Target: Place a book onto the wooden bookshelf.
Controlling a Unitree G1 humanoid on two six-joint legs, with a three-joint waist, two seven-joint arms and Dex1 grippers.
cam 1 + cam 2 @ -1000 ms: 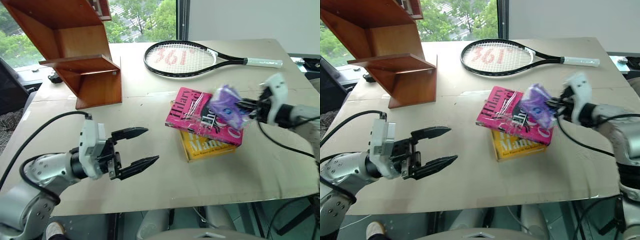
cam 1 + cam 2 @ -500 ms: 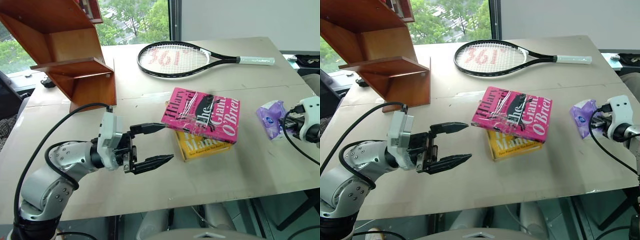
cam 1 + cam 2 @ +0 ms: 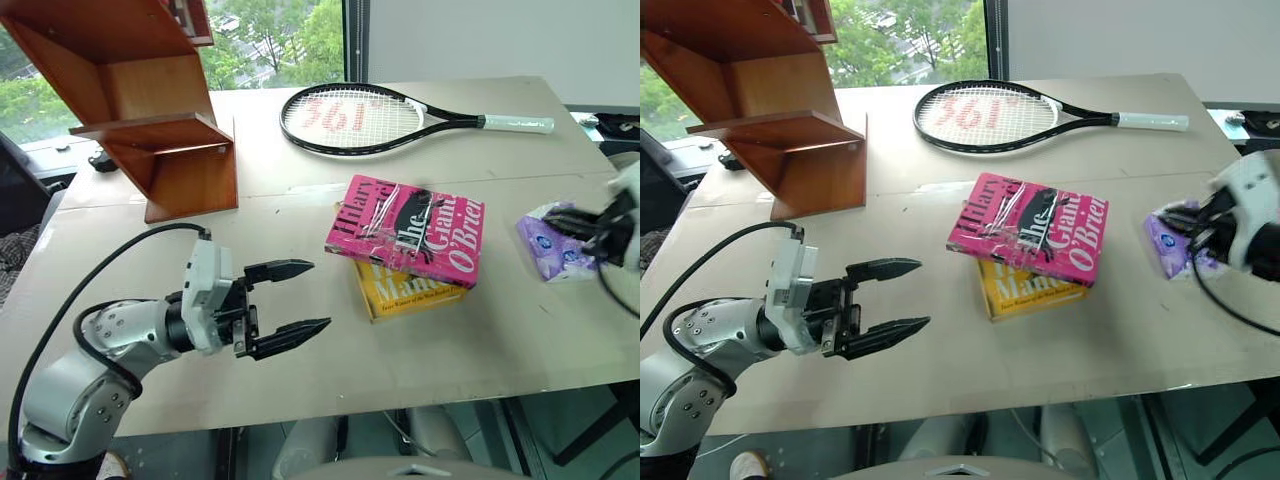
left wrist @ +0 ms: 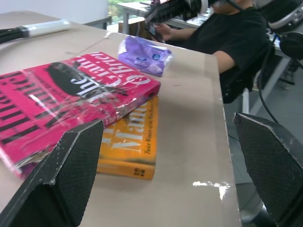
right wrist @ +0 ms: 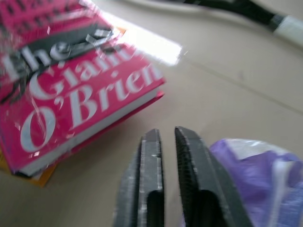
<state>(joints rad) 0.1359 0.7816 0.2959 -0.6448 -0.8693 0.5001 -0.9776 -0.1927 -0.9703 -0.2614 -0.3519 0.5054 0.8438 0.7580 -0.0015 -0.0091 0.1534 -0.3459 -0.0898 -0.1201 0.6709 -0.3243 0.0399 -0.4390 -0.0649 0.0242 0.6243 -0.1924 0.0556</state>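
My left gripper [image 3: 292, 298] hangs wide open over the table's [image 3: 300, 215] near left part, fingers levelled at the book [image 3: 407, 228]. My right gripper [image 5: 164, 176] is slightly open and empty, hovering beside the purple pack [image 3: 552, 243] at the right edge. The pink book sits mid-table, lying flat and skewed on the yellow book [image 3: 405, 290], its corner overhanging toward the right edge. The shelf [image 3: 150, 110] stands at the far left corner, well apart. I judge the book stiff and moderately heavy, but its glossy cover looks slippery. The overhanging edge seems the place to bite: one finger under, one on top, near the spine so the pages don't fan. The racket [image 3: 385, 118] lies along the far edge.
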